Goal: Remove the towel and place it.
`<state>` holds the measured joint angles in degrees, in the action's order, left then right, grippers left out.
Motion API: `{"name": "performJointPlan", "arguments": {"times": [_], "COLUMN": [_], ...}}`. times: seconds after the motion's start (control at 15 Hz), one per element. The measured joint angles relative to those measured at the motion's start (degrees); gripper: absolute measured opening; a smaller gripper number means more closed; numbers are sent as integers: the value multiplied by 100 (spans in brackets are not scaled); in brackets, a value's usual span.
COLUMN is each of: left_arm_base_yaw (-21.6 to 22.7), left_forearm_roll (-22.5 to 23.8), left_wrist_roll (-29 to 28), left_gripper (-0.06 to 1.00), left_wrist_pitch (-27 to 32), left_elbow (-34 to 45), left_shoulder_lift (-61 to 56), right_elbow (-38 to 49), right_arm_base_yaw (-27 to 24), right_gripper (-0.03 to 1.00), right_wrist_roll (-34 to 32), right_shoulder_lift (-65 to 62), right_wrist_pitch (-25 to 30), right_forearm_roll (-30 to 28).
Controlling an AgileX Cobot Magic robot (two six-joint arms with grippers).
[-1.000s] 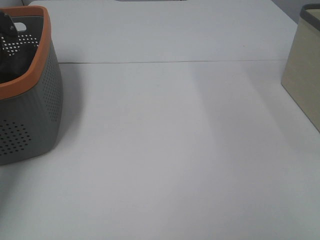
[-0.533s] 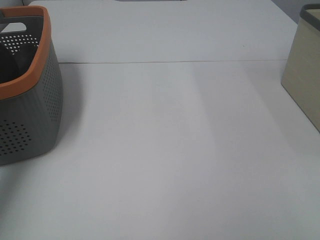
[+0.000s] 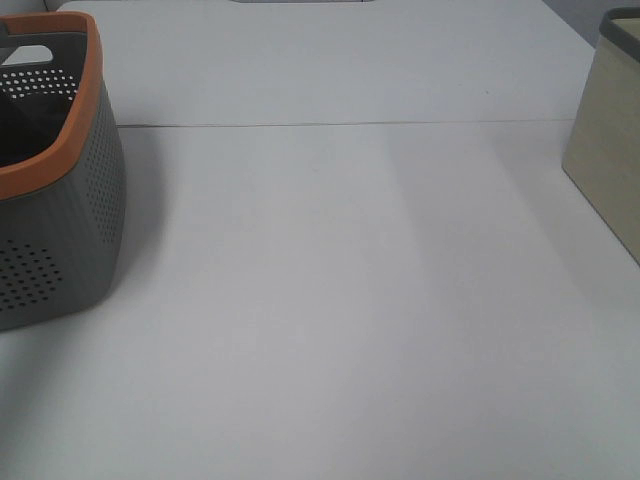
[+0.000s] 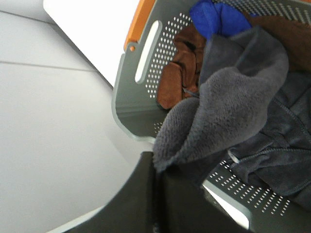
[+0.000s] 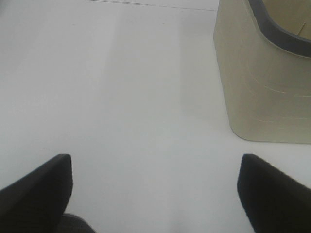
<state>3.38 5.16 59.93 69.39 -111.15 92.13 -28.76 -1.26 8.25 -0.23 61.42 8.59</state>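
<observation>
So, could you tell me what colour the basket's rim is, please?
Orange. The basket rim shows best in the exterior high view.

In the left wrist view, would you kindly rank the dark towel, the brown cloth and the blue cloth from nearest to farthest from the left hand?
1. The dark towel: its edge is pinched in the left hand.
2. The brown cloth: in the basket, against its perforated wall, past the towel's fold.
3. The blue cloth: beyond the brown cloth, farthest.

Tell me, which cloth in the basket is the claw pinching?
The dark grey plush towel: the left gripper clamps its fold, while the blue cloth and brown cloth lie untouched beyond it.
</observation>
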Motion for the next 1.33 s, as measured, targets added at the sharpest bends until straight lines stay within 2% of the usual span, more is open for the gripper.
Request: {"name": "performJointPlan", "arguments": {"times": [0.4, 0.6, 0.67, 0.8, 0.87, 0.93, 1.07, 1.27, 1.33], "left_arm_base_yaw": [0, -6, -74, -338, -625, -1220, -1719, -2384, -2504], "left_forearm_roll": [-1450, -2481, -2693, -2790, -2807, -2819, -2825, -2802, -2796], "left_wrist_roll": [963, 1713, 1902, 2131, 2309, 2710, 2871, 2934, 2968], "left_gripper": [0, 0, 0, 0, 0, 0, 0, 0, 0], "left_wrist_pitch": [-693, -1261, -1375, -1719, -1982, -2641, -3358, -3810, -3827], "left_elbow": [0, 0, 0, 0, 0, 0, 0, 0, 0], "left_shoulder_lift": [-579, -756, -785, -785, -785, -785, -785, -751, -728], "right_elbow": [0, 0, 0, -29, -120, -401, -653, -745, -756], "right_arm_base_yaw": [0, 0, 0, 0, 0, 0, 0, 0, 0], "right_gripper": [82, 82, 82, 82, 82, 82, 82, 82, 82], "right_wrist_roll": [0, -46, -52, 52, 281, 917, 1444, 1908, 2086], "right_shoulder_lift": [0, 0, 0, 34, 235, 894, 1662, 2567, 2693], "right_wrist_pitch": [0, -6, -11, -46, -86, -258, -464, -940, -991], "right_forearm_roll": [0, 80, 120, 241, 424, 1060, 1851, 2968, 3134]}}
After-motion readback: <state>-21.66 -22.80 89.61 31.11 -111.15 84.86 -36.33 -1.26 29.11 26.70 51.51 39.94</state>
